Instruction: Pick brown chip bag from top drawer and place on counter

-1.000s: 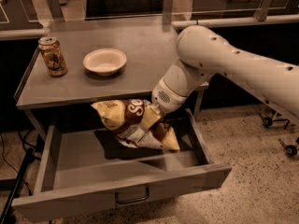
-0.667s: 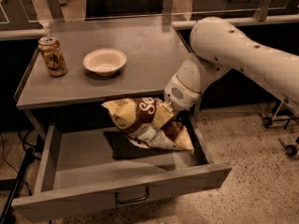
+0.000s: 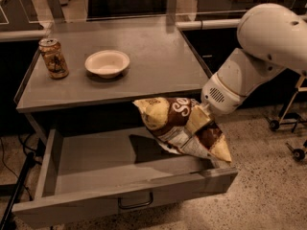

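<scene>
The brown chip bag (image 3: pixel 177 126), dark brown with pale yellow ends and white lettering, hangs in the air over the right side of the open top drawer (image 3: pixel 120 164), just below the counter's front edge. My gripper (image 3: pixel 199 120) is shut on the bag's right part, one finger showing in front of the bag. The white arm comes down from the upper right. The counter (image 3: pixel 153 66) is a grey metal tabletop above the drawer. The drawer is pulled fully out, with a curved handle (image 3: pixel 135 204) on its front panel.
A white bowl (image 3: pixel 107 63) and a drink can (image 3: pixel 53 58) stand on the counter's left half. Wheeled chair bases (image 3: pixel 288 128) stand on the speckled floor at right. Dark cables (image 3: pixel 14 176) run down at left of the drawer.
The gripper has carried the chip bag up and to the right, out of the drawer. The arm has swung right and nearer the camera.
</scene>
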